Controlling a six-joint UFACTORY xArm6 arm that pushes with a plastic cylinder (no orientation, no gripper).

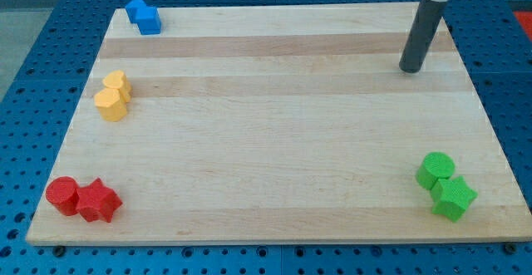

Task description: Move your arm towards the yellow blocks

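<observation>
Two yellow blocks sit touching at the board's left edge: a smaller rounded one (pixel 117 83) above a hexagon-like one (pixel 110 105). My tip (pixel 409 70) rests on the wooden board (pixel 274 134) near the view's top right, far to the right of the yellow blocks and slightly higher in the view. The dark rod rises from it out of the view's top. It touches no block.
Two blue blocks (pixel 143 15) sit together at the top left corner. A red cylinder (pixel 61 195) and a red star-like block (pixel 98 201) sit at the bottom left. A green cylinder (pixel 435 170) and a green block (pixel 454 198) sit at the bottom right.
</observation>
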